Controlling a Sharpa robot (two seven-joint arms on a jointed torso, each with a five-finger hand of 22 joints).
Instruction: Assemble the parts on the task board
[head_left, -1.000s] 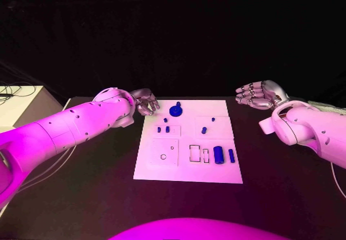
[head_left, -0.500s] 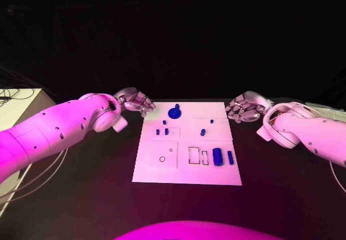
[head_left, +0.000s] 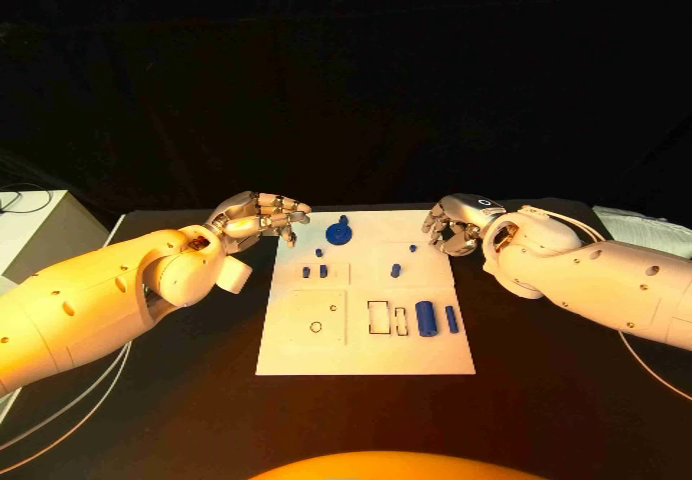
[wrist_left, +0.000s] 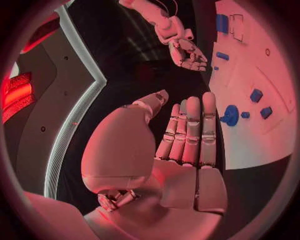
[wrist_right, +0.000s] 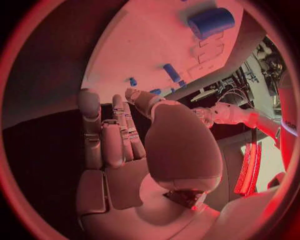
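Observation:
The white task board (head_left: 361, 345) lies mid-table with blue parts on it. A round knob (head_left: 339, 233) stands near its far edge, small pegs (head_left: 315, 271) sit further in, and a thick cylinder (head_left: 426, 317) and a thin bar (head_left: 451, 319) lie at its near right. My left hand (head_left: 263, 215) hovers at the far left corner, fingers apart, holding nothing. In the left wrist view its fingers (wrist_left: 190, 132) stretch straight up, with the knob (wrist_left: 230, 115) to their right. My right hand (head_left: 454, 225) hangs over the far right corner, empty, fingers (wrist_right: 103, 135) pointing at the board (wrist_right: 150, 45).
A white box (head_left: 36, 215) stands off the table's left side. Pale cloth (head_left: 642, 222) lies at the far right. Thin cables (head_left: 65, 400) trail along the near left. Black table surface (head_left: 577, 400) surrounds the board.
My right hand has come in from beyond the board's right side to its far right corner. The left hand stays near the far left corner. The camera has shifted slightly.

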